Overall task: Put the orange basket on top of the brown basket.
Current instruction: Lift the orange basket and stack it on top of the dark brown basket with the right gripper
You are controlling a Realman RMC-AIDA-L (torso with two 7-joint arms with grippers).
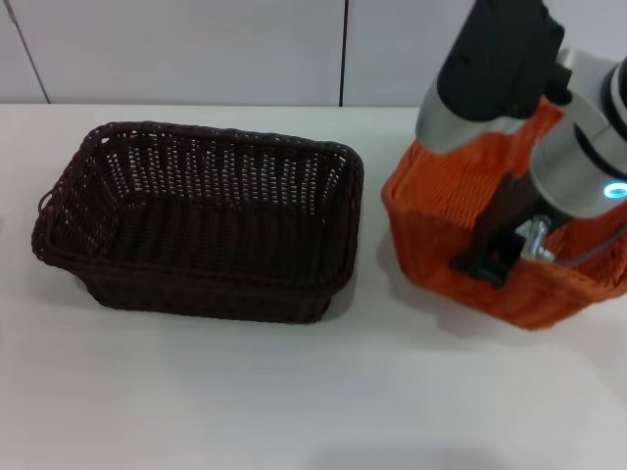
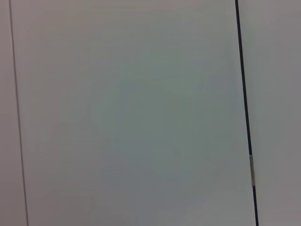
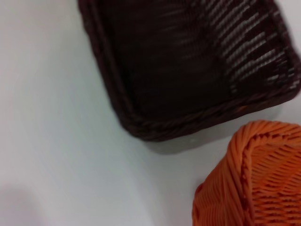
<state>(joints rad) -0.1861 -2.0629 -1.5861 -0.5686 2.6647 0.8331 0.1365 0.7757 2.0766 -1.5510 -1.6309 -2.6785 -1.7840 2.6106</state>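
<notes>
The brown basket [image 1: 201, 286] stands upright on the white table, left of middle in the head view, and it is empty. The orange basket [image 1: 443, 201] is at the right, tilted, with one corner raised. My right gripper [image 1: 492, 255] is shut on the orange basket's near wall at the rim, with a dark finger on the outside of the weave. The right wrist view shows a corner of the brown basket [image 3: 160, 128] and a corner of the orange basket [image 3: 263, 181], a narrow gap apart. My left gripper is out of view.
The white table [image 1: 294, 401] runs wide in front of both baskets. A pale panelled wall [image 1: 196, 49] stands behind the table. The left wrist view shows only a wall panel [image 2: 131, 113] with a dark seam.
</notes>
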